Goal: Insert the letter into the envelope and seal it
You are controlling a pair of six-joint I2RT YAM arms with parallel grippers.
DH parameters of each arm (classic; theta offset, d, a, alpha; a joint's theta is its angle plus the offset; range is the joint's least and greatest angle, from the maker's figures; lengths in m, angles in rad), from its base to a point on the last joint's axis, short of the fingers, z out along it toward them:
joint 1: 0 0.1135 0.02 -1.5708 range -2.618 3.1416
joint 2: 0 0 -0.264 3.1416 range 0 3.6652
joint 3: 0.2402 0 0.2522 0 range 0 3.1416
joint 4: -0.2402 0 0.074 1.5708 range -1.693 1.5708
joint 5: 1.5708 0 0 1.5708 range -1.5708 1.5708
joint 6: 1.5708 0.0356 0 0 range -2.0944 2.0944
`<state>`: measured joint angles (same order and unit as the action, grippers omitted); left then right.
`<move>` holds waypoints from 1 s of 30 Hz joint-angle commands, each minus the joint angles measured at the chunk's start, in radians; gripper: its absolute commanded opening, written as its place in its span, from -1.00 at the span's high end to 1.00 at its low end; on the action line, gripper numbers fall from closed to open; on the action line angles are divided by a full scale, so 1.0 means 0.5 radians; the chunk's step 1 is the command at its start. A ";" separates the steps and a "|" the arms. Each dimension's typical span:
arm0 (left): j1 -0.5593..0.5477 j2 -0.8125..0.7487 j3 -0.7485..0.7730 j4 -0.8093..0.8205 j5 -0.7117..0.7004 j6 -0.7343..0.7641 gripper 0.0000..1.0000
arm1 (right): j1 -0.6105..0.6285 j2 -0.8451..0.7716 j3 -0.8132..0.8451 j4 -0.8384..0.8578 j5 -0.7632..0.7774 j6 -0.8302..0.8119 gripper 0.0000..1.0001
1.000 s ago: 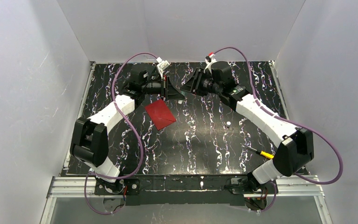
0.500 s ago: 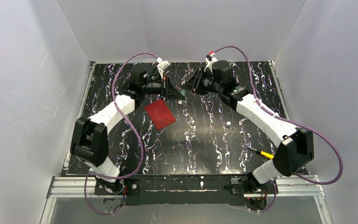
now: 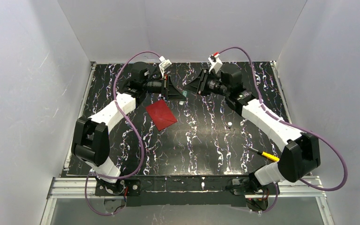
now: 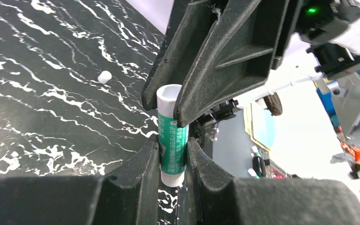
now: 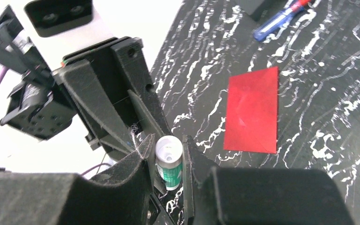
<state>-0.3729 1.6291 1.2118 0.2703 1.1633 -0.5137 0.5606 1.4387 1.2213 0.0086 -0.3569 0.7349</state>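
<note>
The red envelope (image 3: 161, 114) lies flat on the black marbled table, left of centre; it also shows in the right wrist view (image 5: 253, 110). The white letter is not in view. At the back centre my left gripper (image 3: 180, 93) and right gripper (image 3: 187, 92) meet tip to tip on a green and white glue stick (image 3: 183, 93). In the left wrist view my left gripper (image 4: 172, 145) is shut on the stick's (image 4: 171, 140) lower end. In the right wrist view my right gripper (image 5: 168, 150) is shut round the glue stick's (image 5: 168, 164) other end.
A small white cap (image 3: 229, 124) lies right of centre and shows in the left wrist view (image 4: 104, 76). A yellow-handled screwdriver (image 3: 265, 154) lies near the right arm's base. A blue pen (image 5: 281, 18) lies beyond the envelope. White walls enclose the table (image 3: 201, 150).
The right arm's wrist and elbow have swung to the right and turned, while both grippers stay together on the glue stick. The envelope has not moved.
</note>
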 commanded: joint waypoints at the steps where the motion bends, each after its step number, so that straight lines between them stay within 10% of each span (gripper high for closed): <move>1: 0.000 -0.047 0.105 0.018 0.343 -0.041 1.00 | -0.081 -0.126 -0.121 0.512 -0.371 -0.136 0.97; 7: 0.000 -0.090 0.180 0.012 0.534 -0.058 1.00 | -0.109 -0.151 -0.296 1.135 -1.014 -0.103 0.97; 10: -0.001 -0.106 0.164 0.018 0.376 -0.041 1.00 | -0.110 -0.082 -0.149 0.768 -0.883 -0.159 0.89; 13: -0.001 -0.120 0.107 0.012 -0.006 0.034 1.00 | -0.040 -0.044 0.118 -0.102 0.156 -0.233 -0.23; 16: -0.002 -0.131 0.071 -0.057 -0.305 0.199 1.00 | -0.016 -0.006 0.179 -0.365 0.527 0.037 -0.45; 23: -0.044 -0.101 0.265 -0.753 -0.757 0.815 1.00 | 0.139 0.232 0.491 -0.554 0.690 0.060 -0.44; 30: -0.048 -0.127 0.263 -0.804 -0.827 0.858 1.00 | 0.164 0.361 0.616 -0.589 0.703 0.090 0.00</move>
<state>-0.3916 1.6215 1.3106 -0.0677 0.7910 -0.1501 0.6422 1.6073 1.4528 -0.2657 -0.0498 0.7643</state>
